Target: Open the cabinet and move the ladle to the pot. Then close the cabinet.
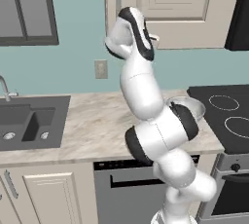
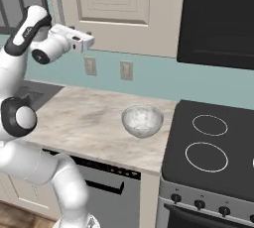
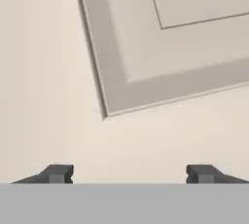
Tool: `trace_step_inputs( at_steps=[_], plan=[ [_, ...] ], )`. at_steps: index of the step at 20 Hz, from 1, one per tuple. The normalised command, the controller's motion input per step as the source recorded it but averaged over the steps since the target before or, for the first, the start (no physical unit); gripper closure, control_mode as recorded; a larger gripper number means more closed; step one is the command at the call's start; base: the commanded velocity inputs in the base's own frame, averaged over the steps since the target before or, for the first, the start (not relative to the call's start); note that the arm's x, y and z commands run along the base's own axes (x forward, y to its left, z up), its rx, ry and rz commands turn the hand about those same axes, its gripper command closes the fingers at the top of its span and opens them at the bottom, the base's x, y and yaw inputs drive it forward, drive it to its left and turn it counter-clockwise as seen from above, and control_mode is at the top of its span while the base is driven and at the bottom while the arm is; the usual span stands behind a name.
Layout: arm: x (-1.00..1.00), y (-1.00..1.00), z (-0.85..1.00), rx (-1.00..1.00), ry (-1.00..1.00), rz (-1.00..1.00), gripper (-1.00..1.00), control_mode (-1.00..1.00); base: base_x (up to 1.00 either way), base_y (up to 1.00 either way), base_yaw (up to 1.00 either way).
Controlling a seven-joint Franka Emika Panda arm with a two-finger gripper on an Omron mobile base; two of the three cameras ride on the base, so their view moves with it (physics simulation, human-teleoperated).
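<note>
1. Presently, the white arm with dark joints is raised to the beige upper wall cabinet with a raised-panel door (image 2: pixel 114 4), and its two-finger gripper (image 3: pixel 130 173) points squarely at the door's lower part.
2. The jaws are released: in the hand view the two small dark finger tips (image 3: pixel 58 173) stand wide apart, with only bare door surface between them. Nothing is grasped.
3. The hand view shows the lower corner of the door's raised panel, seen tilted; the finger tips sit close to the flat frame beside and below it. Whether they touch the door cannot be told.
4. The cabinet door is shut. Its vertical silver bar handle (image 2: pixel 58 1) runs along the door's left edge in the right base view, above the robot's wrist; the gripper is not on the handle.
5. On the marbled beige counter (image 2: pixel 84 118), a speckled grey-white rounded bowl (image 2: pixel 142 120) stands near the black cooktop with white burner rings (image 2: pixel 211 142), just apart from its left edge.
6. In the left base view a dark grey sink with a silver faucet (image 1: pixel 29 123) is set in the counter to the left of the arm, under a dark grey-framed window (image 1: pixel 26 9).
7. Beige wall outlets (image 2: pixel 126 70) sit on the pale teal wall under the cabinet.
8. A black hood (image 2: pixel 218 16) hangs above the cooktop, to the right of the cabinet.
</note>
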Motion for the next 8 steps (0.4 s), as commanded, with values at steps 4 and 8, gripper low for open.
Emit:
trace_step_inputs(
  at_steps=[4,8],
  plan=[
    [0.61,0.1,0.05,-0.03,0.11,-0.27,-1.0,-1.0,0.0,0.0,0.0],
    [0.17,0.03,0.09,0.0,0.12,-0.23,-1.0,-1.0,0.0,0.0,0.0]
  ],
)
